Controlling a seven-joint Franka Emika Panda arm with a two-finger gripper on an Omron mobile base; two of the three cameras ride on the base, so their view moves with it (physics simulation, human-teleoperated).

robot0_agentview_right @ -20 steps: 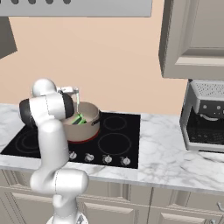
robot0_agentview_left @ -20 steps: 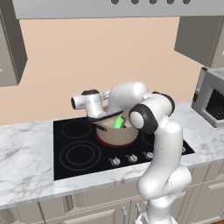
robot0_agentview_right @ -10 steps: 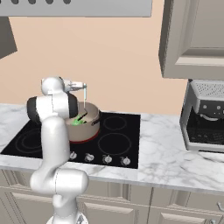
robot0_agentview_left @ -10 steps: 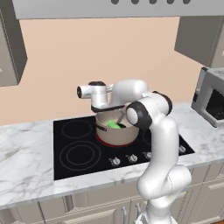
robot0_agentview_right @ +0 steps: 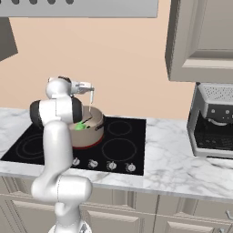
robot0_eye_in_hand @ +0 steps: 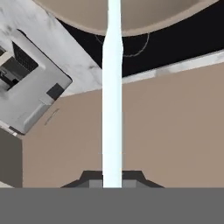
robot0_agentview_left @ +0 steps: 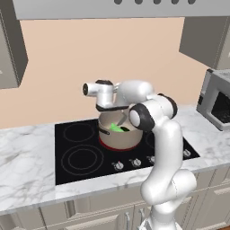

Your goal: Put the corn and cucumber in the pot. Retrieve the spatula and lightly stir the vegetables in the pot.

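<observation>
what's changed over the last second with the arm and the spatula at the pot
The hand has risen above the pot, drawing the spatula up with it; its thin white handle now hangs nearly straight down into the pot, no longer slanted. The hand stays shut on the handle. The pot has kept its place on the cooktop, with the cucumber still inside.

Arm [robot0_agentview_left: 164, 148]: glossy white, built of rounded tubular segments joined by bulbous housings. Joint faces: dark grey to black discs, one large disc on the elbow housing [robot0_agentview_left: 140, 117], another on the same housing in the right base view [robot0_agentview_right: 55, 112]. Base column [robot0_agentview_right: 61, 193]: thick, white, smoothly swollen. Wrist section [robot0_agentview_left: 99, 91]: white cylinder with a dark band and a dark collar beneath. Gripper [robot0_eye_in_hand: 112, 180]: small dark grey fingertips at 6 o'clock in the hand view.
</observation>
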